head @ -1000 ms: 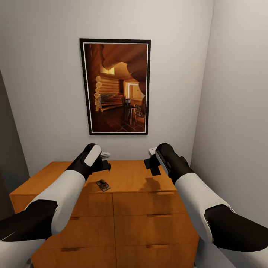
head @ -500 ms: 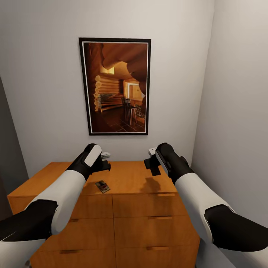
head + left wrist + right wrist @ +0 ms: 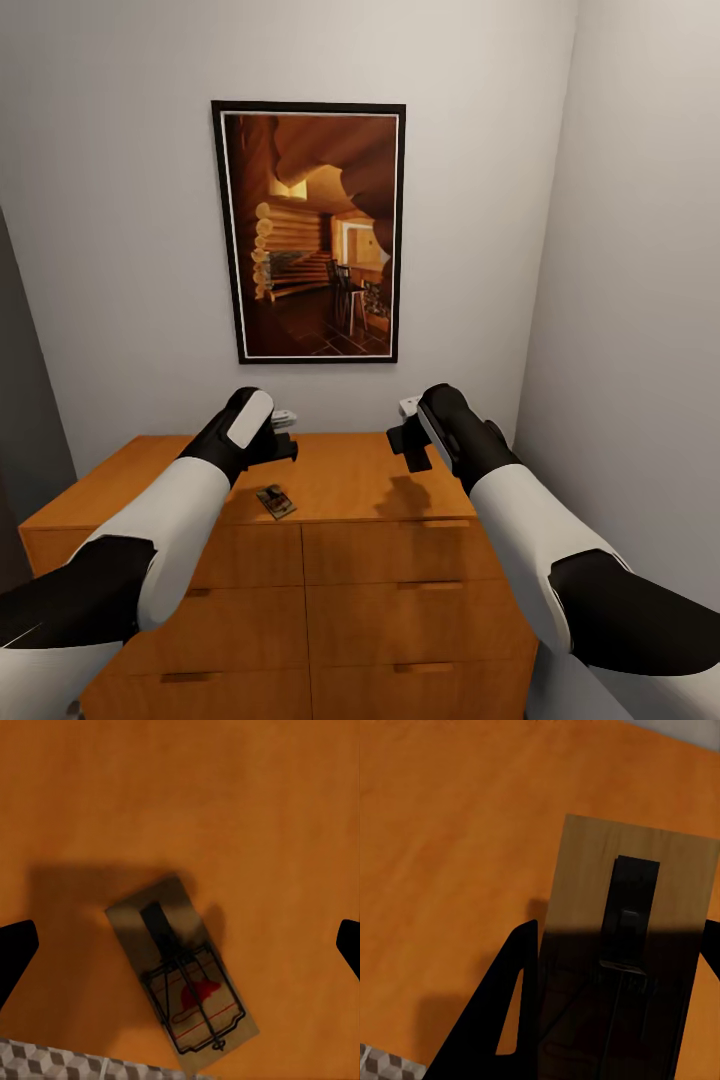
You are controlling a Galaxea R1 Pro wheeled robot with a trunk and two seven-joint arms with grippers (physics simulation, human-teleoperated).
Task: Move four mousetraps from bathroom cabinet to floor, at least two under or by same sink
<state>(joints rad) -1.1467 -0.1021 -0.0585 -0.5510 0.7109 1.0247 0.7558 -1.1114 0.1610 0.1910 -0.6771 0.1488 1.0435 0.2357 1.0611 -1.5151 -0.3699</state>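
Atop the orange cabinet (image 3: pixel 340 480), one light, rigid mousetrap (image 3: pixel 181 975) lies below the wide-open left gripper (image 3: pixel 180 945), best pinched by its board edges, while the right gripper (image 3: pixel 615 997) straddles a second mousetrap (image 3: pixel 630 907), its grasp unclear.

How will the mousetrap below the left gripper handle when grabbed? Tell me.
The mousetrap is a flat wooden board, so it is probably stiff and light. Lying flat on the cabinet top, it should slide if nudged, not tip or roll. Its thin wire parts look bendable, so gripping the board's edges seems safer.
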